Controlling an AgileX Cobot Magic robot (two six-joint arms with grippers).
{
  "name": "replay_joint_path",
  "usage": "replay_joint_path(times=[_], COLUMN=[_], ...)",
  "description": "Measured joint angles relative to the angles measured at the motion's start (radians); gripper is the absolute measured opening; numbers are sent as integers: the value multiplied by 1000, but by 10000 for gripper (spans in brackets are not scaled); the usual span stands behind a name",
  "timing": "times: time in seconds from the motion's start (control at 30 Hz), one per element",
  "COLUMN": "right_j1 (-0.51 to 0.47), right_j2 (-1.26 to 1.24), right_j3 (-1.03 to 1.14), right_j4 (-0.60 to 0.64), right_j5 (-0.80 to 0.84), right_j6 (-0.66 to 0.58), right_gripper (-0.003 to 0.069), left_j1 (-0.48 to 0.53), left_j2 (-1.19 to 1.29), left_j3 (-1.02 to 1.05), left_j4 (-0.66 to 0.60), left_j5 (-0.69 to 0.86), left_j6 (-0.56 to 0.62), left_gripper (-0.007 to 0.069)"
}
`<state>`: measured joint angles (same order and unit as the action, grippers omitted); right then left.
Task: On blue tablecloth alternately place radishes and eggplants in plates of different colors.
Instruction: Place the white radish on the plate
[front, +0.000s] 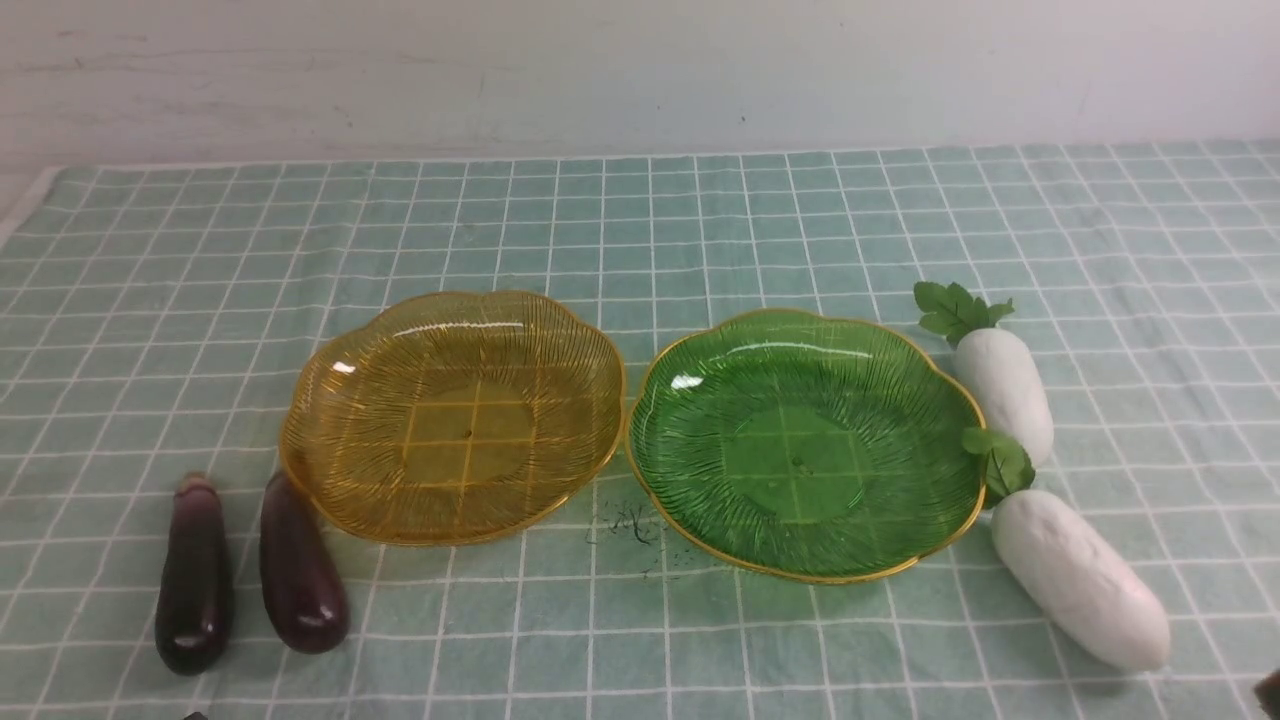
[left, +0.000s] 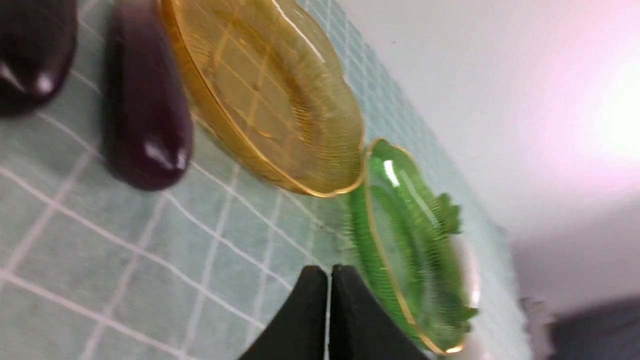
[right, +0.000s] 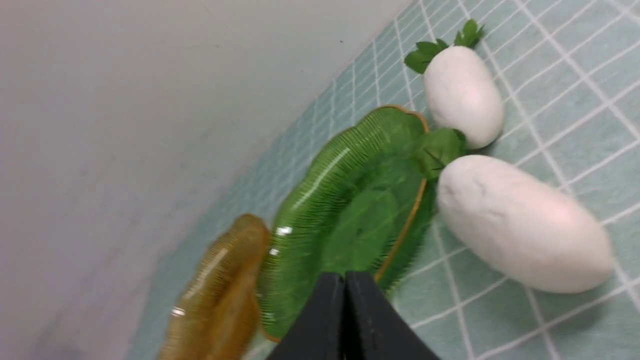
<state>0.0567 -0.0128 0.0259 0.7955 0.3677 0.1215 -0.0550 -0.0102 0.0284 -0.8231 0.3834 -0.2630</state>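
Front view: the yellow plate (front: 452, 415) sits left and the green plate (front: 805, 445) right on the blue tablecloth (front: 640, 230), both empty. The eggplants (front: 194, 580) lie near left, the radishes (front: 1080, 580) right.
Left wrist view: the left gripper (left: 328, 310) is closed, holding nothing. Open it wide first.
Right wrist view: the right gripper (right: 345, 315) is closed and empty. Grab a radish by its middle.

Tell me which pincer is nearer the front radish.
Right. The right pincer, shut, is close to the front radish, by the green plate. The left pincer is in front of the amber plate, near the eggplants.
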Motion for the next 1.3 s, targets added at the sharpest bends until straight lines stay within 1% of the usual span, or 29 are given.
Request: replay_joint_path(times=[0.03, 0.1, 0.23, 0.33, 0.37, 0.4, 0.43, 0.47, 0.5, 0.53, 0.57, 0.63, 0.67, 0.7, 0.73, 0.77, 0.8, 0.83, 0.87, 0.9, 0.93, 0.97, 1.03, 1.13, 1.2, 1.3], right_j1=[0, 0, 0, 0, 0, 0, 0, 0, 0, 0, 0, 0, 0, 0, 0, 0, 0, 0, 0, 0, 0, 0, 0, 0, 0, 0], right_j2=[0, 0, 0, 0, 0, 0, 0, 1, 22, 27, 70, 129, 169, 260, 297, 416, 430, 513, 582, 596, 753, 764, 909, 1072, 1167, 1243], right_j3=[0, 0, 0, -49, -55, -119, -119, -171, -226, -232, -268, -308, -322, -363, -376, -415, -425, -458, -488, -494, -559, -570, -630, -703, -751, -798], right_j4=[6, 65, 109, 112, 112, 112, 112, 112, 108, 106, 94, 72, 56, 10, -2, -63, -70, -122, -160, -167, -236, -246, -292, -336, -355, -367], right_j5=[-2, -18, -24, -11, -11, -15, -16, -19, -21, -19, -9, 20, 46, 112, 141, 236, 247, 323, 372, 372, 460, 465, 499, 501, 501, 500], right_j6=[2, 2, -22, -121, -130, -218, -218, -288, -361, -370, -420, -454, -464, -478, -479, -480, -480, -476, -469, -467, -436, -431, -424, -449, -482, -522], right_gripper=[-15, -15, -15, -15, -15, -15, -15, -15, -15, -15, -15, -15, -15, -15, -15, -15, -15, -15, -15, -15, -15, -14, -3, 45, 99, 194], left_j1=[0, 0, 0, 0, 0, 0, 0, 0, 0, 0, 0, 0, 0, 0, 0, 0, 0, 0, 0, 0, 0, 0, 0, 0, 0, 0], left_j2=[0, 0, 0, 0, 0, 0, 0, 9, 46, 52, 121, 177, 228, 313, 334, 417, 427, 503, 538, 554, 614, 633, 706, 763, 783, 798], left_j3=[0, 0, 0, -57, -64, -119, -134, -169, -219, -225, -270, -292, -311, -349, -353, -395, -401, -443, -463, -468, -508, -518, -544, -549, -549, -550], left_j4=[-9, -86, -155, -192, -192, -193, -193, -188, -163, -158, -104, -70, -32, 44, 53, 134, 143, 213, 244, 252, 316, 335, 394, 425, 429, 433], left_j5=[0, -7, -2, 57, 60, 84, 89, 105, 139, 144, 204, 244, 289, 371, 380, 453, 460, 503, 527, 531, 558, 562, 572, 580, 583, 583], left_j6=[0, 0, 10, 92, 105, 148, 159, 184, 209, 211, 225, 230, 233, 248, 249, 256, 257, 263, 263, 263, 263, 263, 263, 263, 263, 274], left_gripper=[-8, -8, -8, -8, -8, -8, -8, -8, -8, -8, -8, -8, -8, -8, -8, -8, -8, -8, -8, -8, -7, -7, -4, 6, 22, 51])
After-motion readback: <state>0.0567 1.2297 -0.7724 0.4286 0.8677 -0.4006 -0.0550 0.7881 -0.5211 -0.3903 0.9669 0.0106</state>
